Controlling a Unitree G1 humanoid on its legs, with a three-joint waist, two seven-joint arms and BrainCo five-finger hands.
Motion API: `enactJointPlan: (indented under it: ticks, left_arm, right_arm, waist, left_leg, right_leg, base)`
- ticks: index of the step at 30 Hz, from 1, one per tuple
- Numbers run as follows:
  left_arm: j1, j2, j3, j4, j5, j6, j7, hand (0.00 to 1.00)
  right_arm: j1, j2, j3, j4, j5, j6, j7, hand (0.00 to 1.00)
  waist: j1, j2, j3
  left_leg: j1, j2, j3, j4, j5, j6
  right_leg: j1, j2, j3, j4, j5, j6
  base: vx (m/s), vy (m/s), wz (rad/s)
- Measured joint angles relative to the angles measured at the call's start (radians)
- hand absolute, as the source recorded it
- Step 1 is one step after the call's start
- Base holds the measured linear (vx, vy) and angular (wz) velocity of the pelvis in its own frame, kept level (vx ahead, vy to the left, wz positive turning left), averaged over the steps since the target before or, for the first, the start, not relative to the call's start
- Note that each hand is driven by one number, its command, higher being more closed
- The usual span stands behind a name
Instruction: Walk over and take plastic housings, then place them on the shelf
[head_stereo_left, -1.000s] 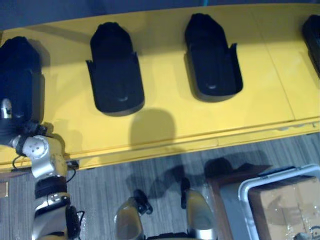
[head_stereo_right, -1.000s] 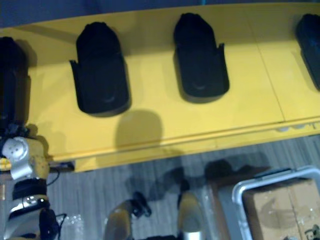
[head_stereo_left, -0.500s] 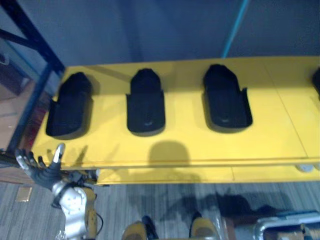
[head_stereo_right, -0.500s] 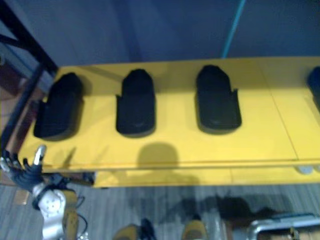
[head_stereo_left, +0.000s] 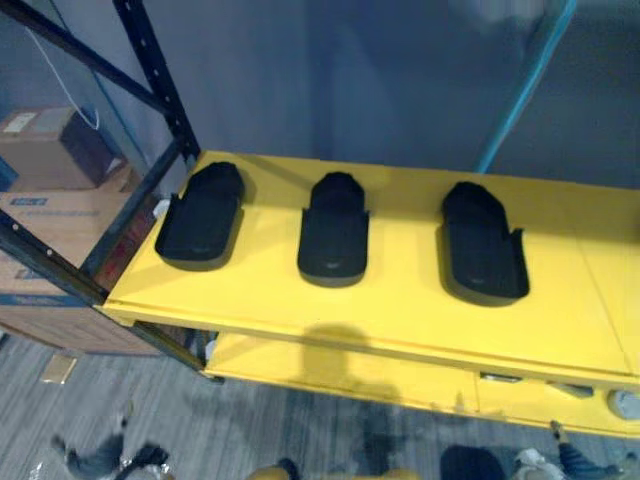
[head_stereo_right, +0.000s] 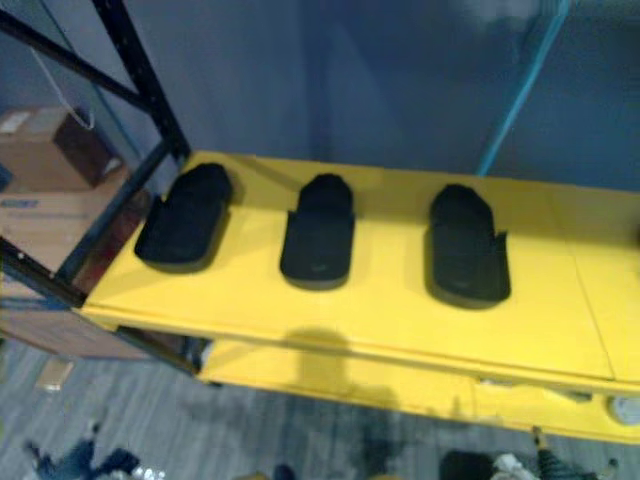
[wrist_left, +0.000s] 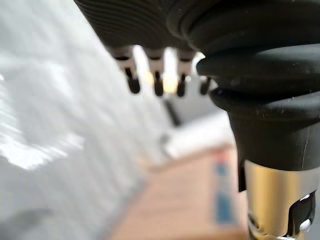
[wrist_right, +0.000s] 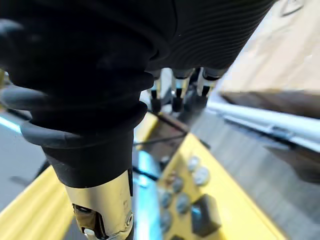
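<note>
Housings (head_stereo_left: 333, 235) sit three in a row on the yellow shelf (head_stereo_left: 400, 312); left robot hand (wrist_left: 158, 85) and right robot hand (wrist_right: 176, 95) hang loose and empty; adding more could bump one off the front edge.

The whole view has shifted: the camera has drawn back from the yellow shelf (head_stereo_left: 400, 325); a dark rack post (head_stereo_left: 160, 85) and cardboard boxes (head_stereo_left: 45, 150) now show at its left end; the left hand (wrist_left: 158, 82), a second ago by the leftmost plastic housing (head_stereo_left: 200, 222), has come away from it, fingers straight.
</note>
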Motion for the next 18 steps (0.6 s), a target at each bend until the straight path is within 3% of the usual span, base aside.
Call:
enactJointPlan:
  ticks: [4, 6, 9, 16, 18]
  left_arm:
    - [-0.017, -0.005, 0.079, 0.205, -0.009, 0.060, -0.091, 0.00]
    - [-0.022, -0.011, 0.125, 0.302, -0.033, 0.112, -0.156, 0.00]
    - [-0.023, -0.017, 0.151, 0.351, -0.073, 0.142, -0.210, 0.00]
    - [-0.060, -0.017, 0.121, 0.412, -0.066, 0.154, -0.310, 0.00]
    - [-0.073, -0.016, 0.110, 0.419, -0.051, 0.154, -0.328, 0.00]
  right_arm:
    - [-0.006, -0.001, -0.027, 0.034, 0.048, 0.000, 0.032, 0.00]
    - [0.000, -0.006, -0.069, 0.087, 0.071, 0.003, 0.060, 0.00]
    - [-0.001, -0.008, -0.086, 0.168, 0.073, 0.004, 0.099, 0.00]
    - [-0.041, -0.008, -0.082, 0.246, 0.094, 0.003, 0.204, 0.00]
    - [-0.059, -0.008, -0.073, 0.262, 0.114, 0.018, 0.268, 0.00]
  waist:
    - [0.000, 0.006, -0.003]
    - [-0.003, 0.026, -0.011]
    - [-0.004, 0.047, -0.022]
    - [-0.003, 0.025, -0.024]
    - [-0.002, 0.018, -0.026]
  left_leg:
    - [0.015, -0.010, 0.019, -0.044, 0.031, 0.000]
    - [0.018, -0.010, 0.022, -0.045, 0.033, 0.001]
    - [0.018, -0.009, 0.023, -0.045, 0.032, -0.004]
    - [0.017, -0.010, 0.033, -0.045, 0.028, -0.001]
    - [0.018, -0.011, 0.043, -0.045, 0.024, -0.005]
  right_leg:
    - [-0.003, -0.001, 0.003, -0.020, -0.008, 0.010]
    - [-0.002, -0.002, 0.004, -0.021, -0.016, 0.008]
    - [-0.001, -0.001, 0.004, -0.023, -0.016, 0.009]
    - [0.001, 0.001, 0.008, -0.038, -0.009, 0.010]
    - [0.003, 0.003, 0.016, -0.042, 0.002, 0.016]
  base:
    - [-0.13, -0.044, -0.14]
    - [-0.09, 0.000, -0.03]
    - [-0.04, 0.012, 0.00]
    - [0.04, 0.017, -0.03]
    - [0.08, 0.024, -0.10]
